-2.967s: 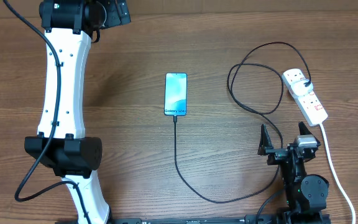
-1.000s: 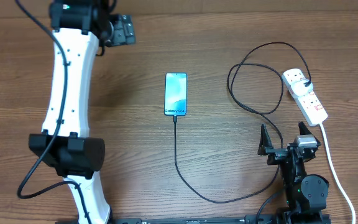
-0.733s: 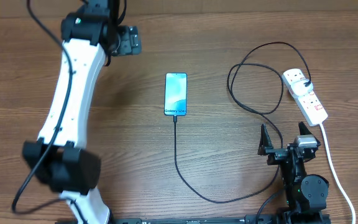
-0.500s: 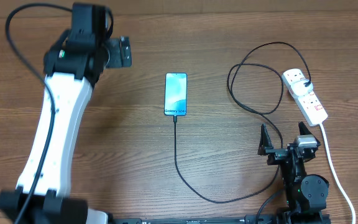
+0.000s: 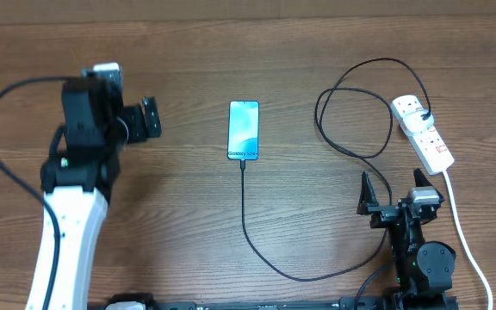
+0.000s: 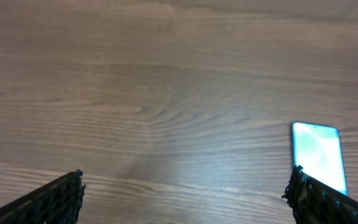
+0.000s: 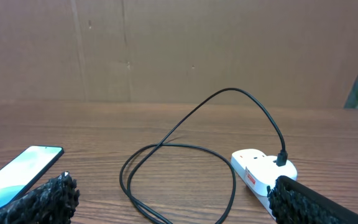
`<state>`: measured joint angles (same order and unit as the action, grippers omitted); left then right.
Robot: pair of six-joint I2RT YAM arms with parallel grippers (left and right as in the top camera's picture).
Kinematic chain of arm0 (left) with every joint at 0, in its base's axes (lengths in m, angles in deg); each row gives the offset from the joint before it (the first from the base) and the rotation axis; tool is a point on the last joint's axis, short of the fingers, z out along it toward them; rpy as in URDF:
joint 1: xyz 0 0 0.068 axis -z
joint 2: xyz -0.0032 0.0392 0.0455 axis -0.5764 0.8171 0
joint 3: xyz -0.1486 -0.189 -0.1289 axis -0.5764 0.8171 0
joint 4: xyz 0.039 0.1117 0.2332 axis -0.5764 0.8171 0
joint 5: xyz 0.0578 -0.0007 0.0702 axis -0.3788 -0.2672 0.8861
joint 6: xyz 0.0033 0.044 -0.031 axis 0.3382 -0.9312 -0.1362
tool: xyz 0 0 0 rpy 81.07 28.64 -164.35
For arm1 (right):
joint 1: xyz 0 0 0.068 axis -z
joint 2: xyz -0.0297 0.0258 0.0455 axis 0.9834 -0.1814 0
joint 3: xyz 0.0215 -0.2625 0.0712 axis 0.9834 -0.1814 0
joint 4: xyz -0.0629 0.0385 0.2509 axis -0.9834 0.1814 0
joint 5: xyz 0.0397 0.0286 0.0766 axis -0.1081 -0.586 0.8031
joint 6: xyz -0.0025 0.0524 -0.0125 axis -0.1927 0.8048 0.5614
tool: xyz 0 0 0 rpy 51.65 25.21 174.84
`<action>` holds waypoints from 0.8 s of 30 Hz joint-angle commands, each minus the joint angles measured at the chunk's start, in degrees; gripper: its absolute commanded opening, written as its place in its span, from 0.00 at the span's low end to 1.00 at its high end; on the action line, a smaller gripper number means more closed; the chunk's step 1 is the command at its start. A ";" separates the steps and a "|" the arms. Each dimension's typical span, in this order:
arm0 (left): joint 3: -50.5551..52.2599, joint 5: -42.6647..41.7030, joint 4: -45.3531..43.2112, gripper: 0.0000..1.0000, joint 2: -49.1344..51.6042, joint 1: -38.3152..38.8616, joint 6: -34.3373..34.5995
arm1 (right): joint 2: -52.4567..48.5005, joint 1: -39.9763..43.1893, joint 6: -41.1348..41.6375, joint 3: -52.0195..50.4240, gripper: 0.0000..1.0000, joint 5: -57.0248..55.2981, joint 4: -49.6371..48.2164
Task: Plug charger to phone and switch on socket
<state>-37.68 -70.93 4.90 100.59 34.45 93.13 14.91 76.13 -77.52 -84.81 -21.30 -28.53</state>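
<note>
The phone point(image 5: 243, 130) lies flat mid-table with its screen lit. It also shows in the left wrist view point(image 6: 317, 155) and the right wrist view point(image 7: 17, 171). The charger point(image 5: 244, 215) is a thin black cable. Its tip meets the phone's near end and its black plug point(image 5: 424, 116) sits in the socket point(image 5: 429, 138), a white power strip at the right point(image 7: 263, 171). The cable loops beside the strip point(image 7: 229, 180). My left gripper point(image 5: 149, 119) is open and empty, left of the phone point(image 6: 185, 202). My right gripper point(image 5: 393, 194) is open and empty, near the strip point(image 7: 173, 202).
The strip's thick white cord point(image 5: 461, 228) runs toward the table's near right edge, past my right arm's base point(image 5: 420, 254). My left arm point(image 5: 71, 215) stretches along the left side. A brown cardboard wall point(image 7: 179, 50) stands behind the table.
My left arm has swung back from the far left corner, and its gripper now sits nearer, level with the phone. The phone, cable, strip and right arm have not moved.
</note>
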 commanded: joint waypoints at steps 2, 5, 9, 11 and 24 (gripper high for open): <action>6.05 -3.23 -3.15 1.00 -7.08 -0.24 -1.27 | 0.57 -0.15 -0.24 -0.61 1.00 0.13 -0.37; 10.03 -3.58 -5.22 1.00 -11.39 -0.24 -1.27 | 0.57 -0.15 -0.24 -0.61 1.00 0.13 -0.39; 14.23 -5.27 -6.19 1.00 -17.40 -0.20 -1.27 | 0.57 -0.15 -0.24 -0.61 1.00 0.13 -0.39; 16.13 -6.32 -6.47 1.00 -20.59 -0.20 -1.27 | 0.57 -0.15 -0.24 -0.61 1.00 0.13 -0.39; 21.77 -8.17 -8.07 1.00 -28.98 -0.17 -1.29 | 0.57 -0.15 -0.26 -0.61 1.00 0.13 -0.39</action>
<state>-16.88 -78.12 -2.64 71.89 34.45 93.08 14.91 76.13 -77.54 -84.81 -21.32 -28.55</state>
